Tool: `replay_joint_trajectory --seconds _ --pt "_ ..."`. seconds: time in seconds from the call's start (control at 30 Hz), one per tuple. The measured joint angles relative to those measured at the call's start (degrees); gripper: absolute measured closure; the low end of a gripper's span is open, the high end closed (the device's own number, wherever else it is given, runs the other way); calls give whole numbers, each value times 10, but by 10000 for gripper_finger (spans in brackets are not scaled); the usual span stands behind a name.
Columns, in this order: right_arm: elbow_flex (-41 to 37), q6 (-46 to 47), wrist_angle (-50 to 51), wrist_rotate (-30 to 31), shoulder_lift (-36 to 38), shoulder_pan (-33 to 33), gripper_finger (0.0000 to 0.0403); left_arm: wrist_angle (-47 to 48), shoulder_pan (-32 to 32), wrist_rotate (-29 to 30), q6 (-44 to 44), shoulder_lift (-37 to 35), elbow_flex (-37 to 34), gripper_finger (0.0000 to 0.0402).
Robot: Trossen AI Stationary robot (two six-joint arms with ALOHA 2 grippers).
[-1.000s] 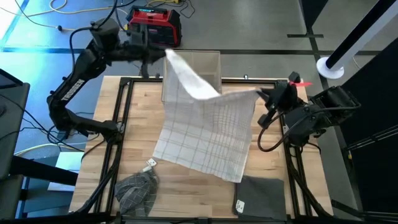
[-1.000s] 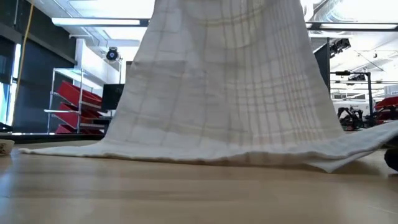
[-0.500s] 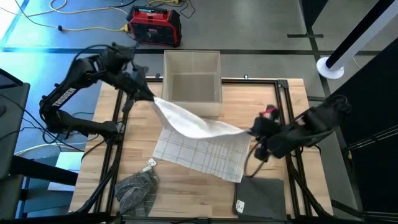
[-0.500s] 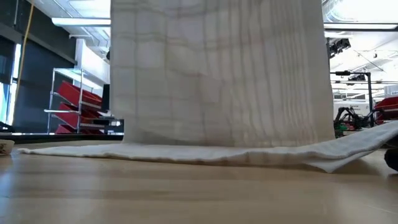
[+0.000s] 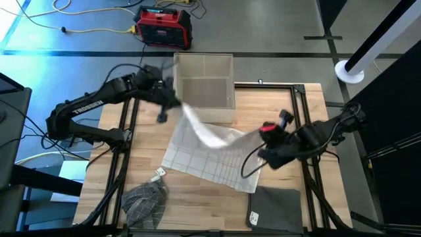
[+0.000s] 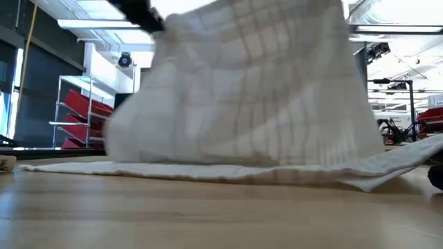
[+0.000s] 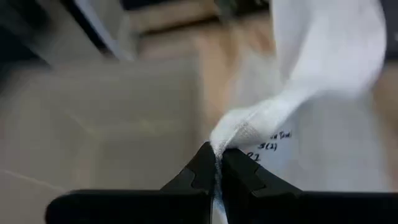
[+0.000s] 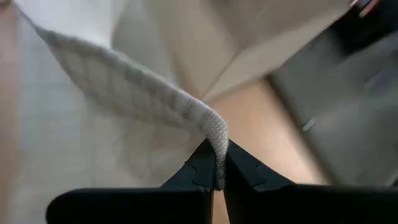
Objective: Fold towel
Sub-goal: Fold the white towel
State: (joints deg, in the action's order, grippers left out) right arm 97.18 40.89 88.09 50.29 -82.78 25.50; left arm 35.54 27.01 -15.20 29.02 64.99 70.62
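A white towel (image 5: 210, 158) with thin grid lines lies with its near part flat on the wooden table. Its far edge is lifted and sags between my two grippers. My left gripper (image 5: 177, 103) is shut on the left raised corner, in front of the beige box. My right gripper (image 5: 261, 133) is shut on the right raised corner, above the towel's right side. In the low view the towel (image 6: 242, 97) rises as a slack curtain from the strip lying on the table. My left gripper pinches a hemmed corner of the towel (image 7: 236, 134) between its two fingers, beside a patch with handwriting. The cloth rises bunched out of the fingertips and hangs slack toward the table. My right gripper pinches a folded-over corner of the towel (image 8: 212, 132) between its two fingers. From there the towel's edge runs away slack, lifted off the table.
An open beige box (image 5: 204, 79) stands at the table's far edge. A crumpled grey cloth (image 5: 145, 199) lies near left and a dark grey folded cloth (image 5: 279, 205) near right. Black frame rails (image 5: 128, 131) run along both sides of the table.
Both grippers have come down and toward the table's near edge, still shut on the towel's raised corners. The lifted part, held high and spread before, now hangs lower and slack over the part on the table, which has stayed in place.
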Motion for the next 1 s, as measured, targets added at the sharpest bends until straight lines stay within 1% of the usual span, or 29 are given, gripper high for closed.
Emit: replay_joint_trajectory --seconds 0.03,0.13,0.17,0.2,0.27,0.33,0.4,0.47,0.57,0.63,0.7,0.8,0.87,0.93,1.0 --pt "10 -7 3 19 9 -6 401 -11 3 3 1 -3 13 399" --pt "24 -7 4 41 36 -11 401 3 7 3 1 -13 45 399" --pt "28 -7 4 45 45 -12 401 8 9 3 1 -16 56 399" --pt "28 -6 1 34 55 -11 401 23 9 3 -1 -22 58 399" --pt "20 5 -1 -19 72 -9 401 65 10 -6 -15 -31 51 399" --pt "-1 24 -1 -76 81 -7 401 118 9 -30 -33 -39 29 399" --pt "-35 41 -12 -128 84 -6 401 158 3 -51 -56 -43 -4 399" --pt "-79 41 -51 -181 84 -3 401 168 -9 -66 -78 -49 -51 399" --pt "-171 32 -160 -266 84 -4 401 157 -40 -68 -109 -56 -123 399" --pt "-243 28 -259 -310 84 -7 401 132 -63 -68 -133 -56 -176 399" --pt "-315 32 -361 -342 83 -11 401 82 -87 -67 -165 -55 -227 399" --pt "-415 42 -524 -369 81 -16 401 0 -120 -59 -208 -54 -298 399" --pt "-476 47 -615 -373 73 -17 401 -51 -140 -43 -230 -53 -338 399" --pt "-526 70 -677 -371 61 -18 401 -90 -159 -10 -252 -54 -371 399" --pt "-567 82 -715 -370 43 -18 401 -116 -176 28 -274 -54 -399 399"
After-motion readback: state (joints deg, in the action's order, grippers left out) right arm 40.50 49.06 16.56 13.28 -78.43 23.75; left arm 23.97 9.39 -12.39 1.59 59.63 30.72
